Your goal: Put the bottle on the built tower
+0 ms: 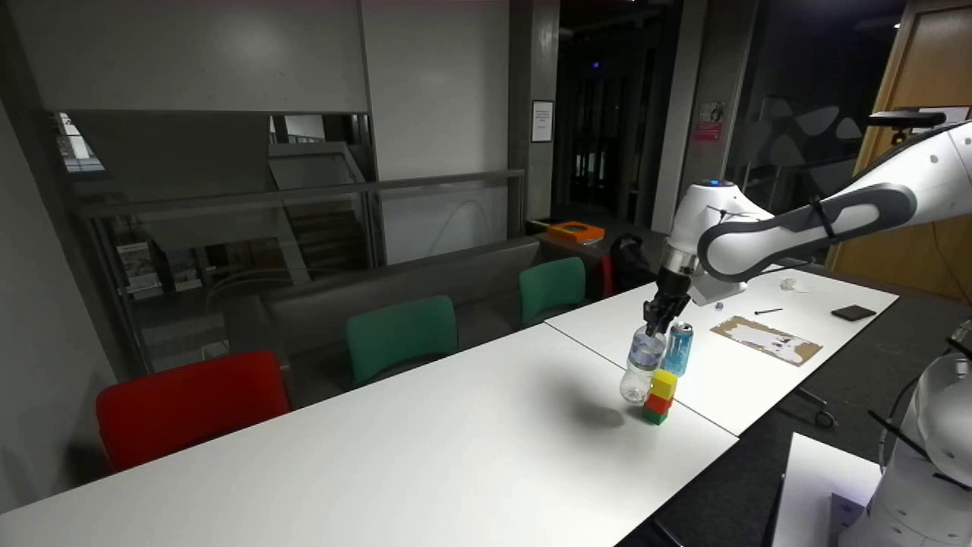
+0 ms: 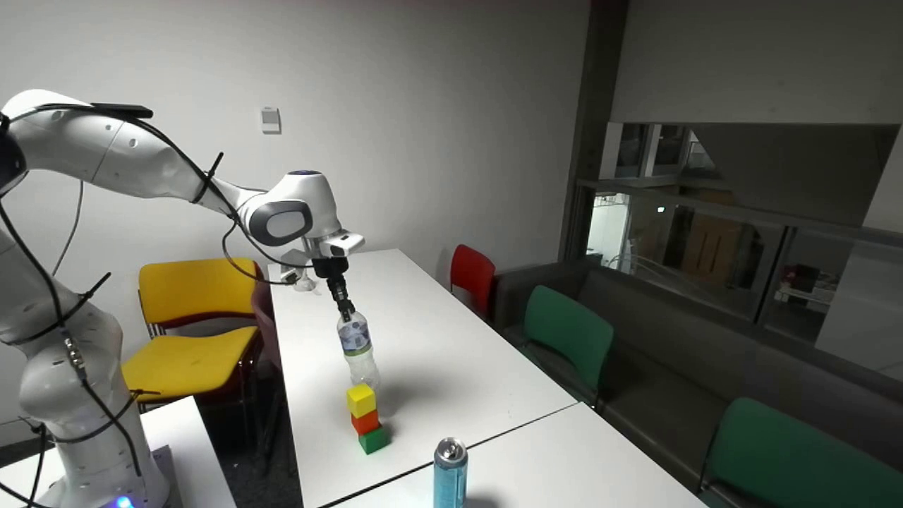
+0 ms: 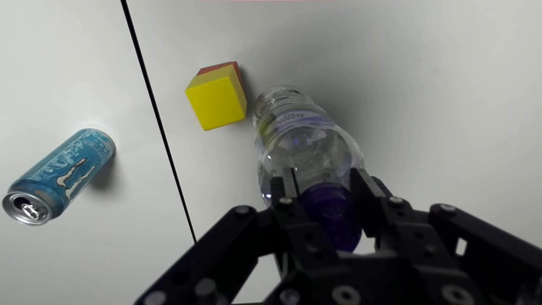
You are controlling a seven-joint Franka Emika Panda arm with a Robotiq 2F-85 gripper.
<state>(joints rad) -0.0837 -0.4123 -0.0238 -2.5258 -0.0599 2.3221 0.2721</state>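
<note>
The bottle is clear plastic with a bluish label and a purple cap. It shows in both exterior views (image 1: 642,368) (image 2: 355,339) and in the wrist view (image 3: 307,146). My gripper (image 1: 654,328) (image 2: 346,312) (image 3: 322,174) is shut on its cap and neck and holds it slightly tilted. Its shadow lies apart from its base, so it appears raised above the table. The built tower (image 1: 659,396) (image 2: 365,421) is a stack with yellow on top, red-orange in the middle and green at the bottom. In the wrist view the tower (image 3: 217,102) stands just left of the bottle's base; its green block is hidden.
A blue can (image 1: 678,351) (image 2: 450,474) (image 3: 63,173) stands near the tower, across the table seam. A cardboard piece (image 1: 767,339) and a dark flat object (image 1: 853,312) lie farther along the white table (image 1: 425,456). Chairs line the table's side.
</note>
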